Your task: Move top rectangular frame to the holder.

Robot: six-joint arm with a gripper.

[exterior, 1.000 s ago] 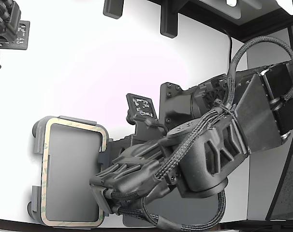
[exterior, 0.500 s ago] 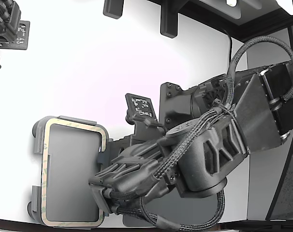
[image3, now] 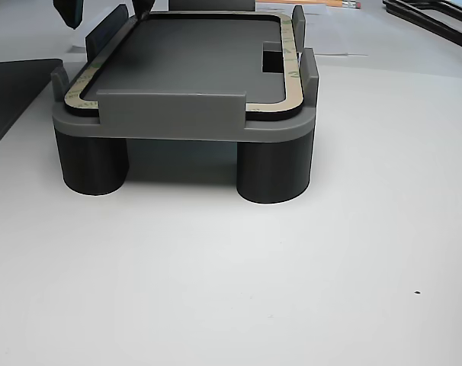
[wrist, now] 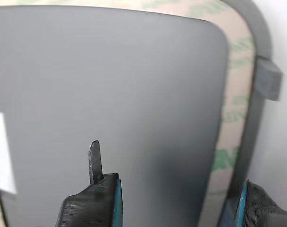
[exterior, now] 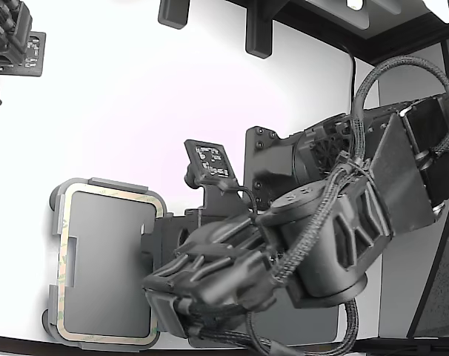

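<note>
Beige, green-mottled frame [exterior: 64, 259] on a grey holder [image3: 185, 128].

In the exterior view the arm [exterior: 313, 245] covers part of the gripper, but its dark finger ends can be seen at the frame's right side. The wrist view cuts the frame [wrist: 231, 109] and the holder [wrist: 269, 78] at its edges, and the finger [wrist: 94, 161] is blurred. The other view shows only dark finger tips at its top edge.

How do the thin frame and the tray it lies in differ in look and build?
The frame is beige with green mottling; the tray is plain grey. The frame is a thin flat outline with an open centre; the tray is thick, with raised edge tabs and round feet. Both are rounded rectangles.
</note>
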